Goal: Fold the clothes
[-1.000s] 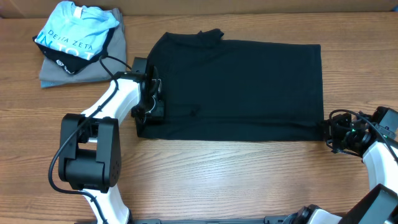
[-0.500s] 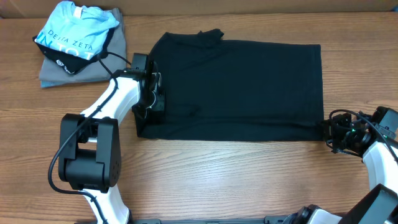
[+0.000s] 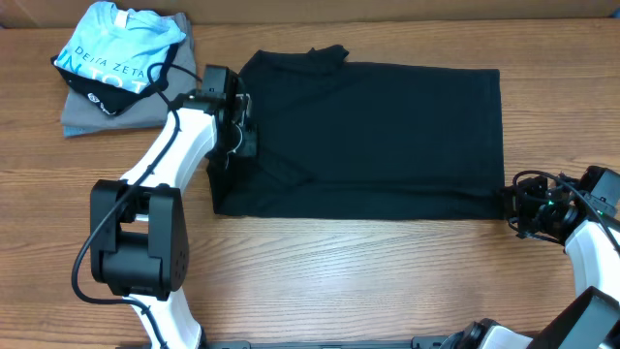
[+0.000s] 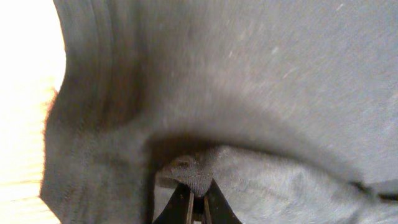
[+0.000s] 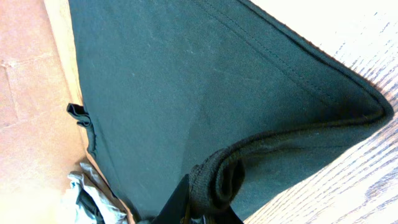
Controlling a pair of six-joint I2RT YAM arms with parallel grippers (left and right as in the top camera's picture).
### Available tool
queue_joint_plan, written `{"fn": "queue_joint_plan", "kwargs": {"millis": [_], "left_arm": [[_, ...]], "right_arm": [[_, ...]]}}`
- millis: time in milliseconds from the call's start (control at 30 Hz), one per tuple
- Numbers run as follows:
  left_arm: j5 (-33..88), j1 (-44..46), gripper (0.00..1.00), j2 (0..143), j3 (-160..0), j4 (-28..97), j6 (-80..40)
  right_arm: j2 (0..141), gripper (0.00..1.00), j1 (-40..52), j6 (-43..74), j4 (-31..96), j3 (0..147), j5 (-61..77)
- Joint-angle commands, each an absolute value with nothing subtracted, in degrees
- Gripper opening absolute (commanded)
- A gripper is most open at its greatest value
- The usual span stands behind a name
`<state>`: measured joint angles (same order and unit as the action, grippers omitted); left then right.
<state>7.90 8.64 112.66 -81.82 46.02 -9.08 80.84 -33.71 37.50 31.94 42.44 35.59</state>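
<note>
The black T-shirt [image 3: 378,136] lies flat on the wooden table, folded into a wide rectangle. My left gripper [image 3: 239,136] sits at the shirt's left edge, shut on a pinch of black cloth [image 4: 196,174] and lifting it, with a ridge of cloth trailing toward the middle. My right gripper [image 3: 511,206] is at the shirt's lower right corner, shut on a rolled bunch of the hem [image 5: 217,180]. The shirt fills much of both wrist views [image 5: 186,81].
A light blue shirt with white lettering [image 3: 116,48] lies on a grey folded shirt [image 3: 145,107] at the back left, close to my left arm. A cardboard wall [image 3: 387,8] runs along the table's back edge. Bare wood [image 3: 387,281] lies in front.
My left gripper has moved toward the back along the shirt's left edge and shut on the cloth. The right arm has not moved.
</note>
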Motion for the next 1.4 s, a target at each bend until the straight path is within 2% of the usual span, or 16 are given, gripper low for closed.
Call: {"fn": "queue_joint_plan", "kwargs": {"millis": [0,567,967,1033,1167,1233,1367], "left_arm": [[7.05,8.49,0.04,112.49,-85.86,46.54,-9.43],[7.29,8.49,0.04,112.49,-90.21,46.39,-10.35],[7.11,8.69,0.09,112.49,-90.28,43.4,-10.35],[7.11,8.69,0.2,112.49,-90.28,43.57,-10.37],[7.07,8.64,0.52,112.49,-90.28,45.15,-10.35],[6.92,8.51,0.56,112.49,-90.28,46.35,-10.33],[6.85,8.14,0.56,112.49,-90.28,48.56,-10.33]], "right_arm": [[80.44,0.06,-33.76,37.52,31.57,43.68,34.57],[80.44,0.07,-33.76,35.79,31.75,43.68,31.79],[80.44,0.07,-33.76,35.81,31.33,43.68,31.59],[80.44,0.07,-33.76,35.79,31.33,43.68,31.59],[80.44,0.07,-33.76,35.79,31.14,43.68,31.59],[80.44,0.07,-33.76,35.81,30.76,43.68,31.59],[80.44,0.08,-33.76,35.81,28.67,43.68,31.59]]}}
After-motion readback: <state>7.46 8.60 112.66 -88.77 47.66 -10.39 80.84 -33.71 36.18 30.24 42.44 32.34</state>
